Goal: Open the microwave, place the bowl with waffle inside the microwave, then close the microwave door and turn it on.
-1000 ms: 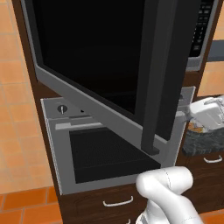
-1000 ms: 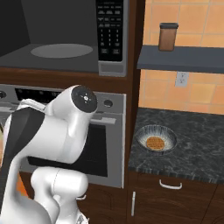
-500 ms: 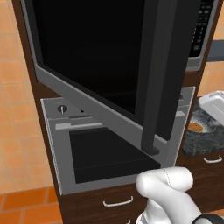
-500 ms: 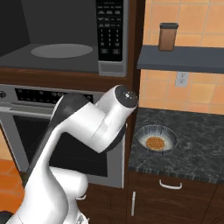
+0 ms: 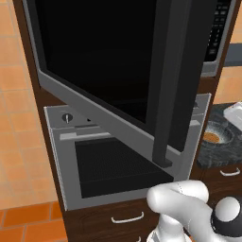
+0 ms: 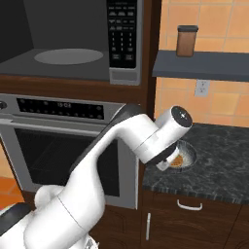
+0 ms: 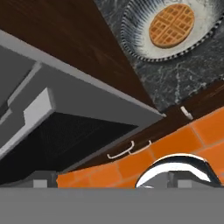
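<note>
step: reach small grey bowl with tan waffle, worktop left edge | black-glass microwave door open | gripper jaws fully apart, empty | next: descend, grasp rim

The small round grey bowl with tan waffle is partly hidden behind the white robot arm; in the hand view its rim is cut off by the top edge.

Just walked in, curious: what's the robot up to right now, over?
Jaws open, nothing held. Microwave door swung open. Bowl with waffle sits on the dark counter, hand above it. Nothing in the way.
</note>
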{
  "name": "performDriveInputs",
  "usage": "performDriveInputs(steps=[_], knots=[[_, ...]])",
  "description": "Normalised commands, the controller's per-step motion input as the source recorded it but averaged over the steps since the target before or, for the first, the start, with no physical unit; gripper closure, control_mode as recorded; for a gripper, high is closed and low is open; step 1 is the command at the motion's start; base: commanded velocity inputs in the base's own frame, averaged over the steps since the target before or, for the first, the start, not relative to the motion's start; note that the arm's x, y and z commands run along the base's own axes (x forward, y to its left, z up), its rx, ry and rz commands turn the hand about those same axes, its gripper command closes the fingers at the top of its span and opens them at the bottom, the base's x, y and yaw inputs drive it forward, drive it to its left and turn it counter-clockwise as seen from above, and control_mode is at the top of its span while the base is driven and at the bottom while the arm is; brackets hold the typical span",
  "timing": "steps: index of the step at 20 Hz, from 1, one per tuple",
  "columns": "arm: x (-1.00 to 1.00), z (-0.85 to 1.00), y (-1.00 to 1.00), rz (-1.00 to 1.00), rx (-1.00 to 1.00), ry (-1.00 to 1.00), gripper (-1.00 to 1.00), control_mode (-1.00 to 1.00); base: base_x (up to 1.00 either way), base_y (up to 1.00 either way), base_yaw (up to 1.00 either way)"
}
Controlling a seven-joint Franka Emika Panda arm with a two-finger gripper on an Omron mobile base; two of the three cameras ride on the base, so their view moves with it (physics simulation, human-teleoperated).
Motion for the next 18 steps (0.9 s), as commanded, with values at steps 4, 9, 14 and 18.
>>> performDriveInputs(steps=[4, 9, 14, 18], knots=[[0.25, -0.65, -1.0, -0.24, 0.01, 0.06, -1.0, -1.0, 0.0, 0.0, 0.0], [0.27, -0.38, -0.56, -0.2, 0.0, 0.07, -1.0, -1.0, 0.0, 0.0, 0.0], [0.75, -0.75, -0.54, -0.26, -0.01, 0.0, -1.0, -1.0, 0.0, 0.0, 0.0], [0.66, -0.61, -0.56, -0.14, 0.0, 0.0, -1.0, -1.0, 0.0, 0.0, 0.0]])
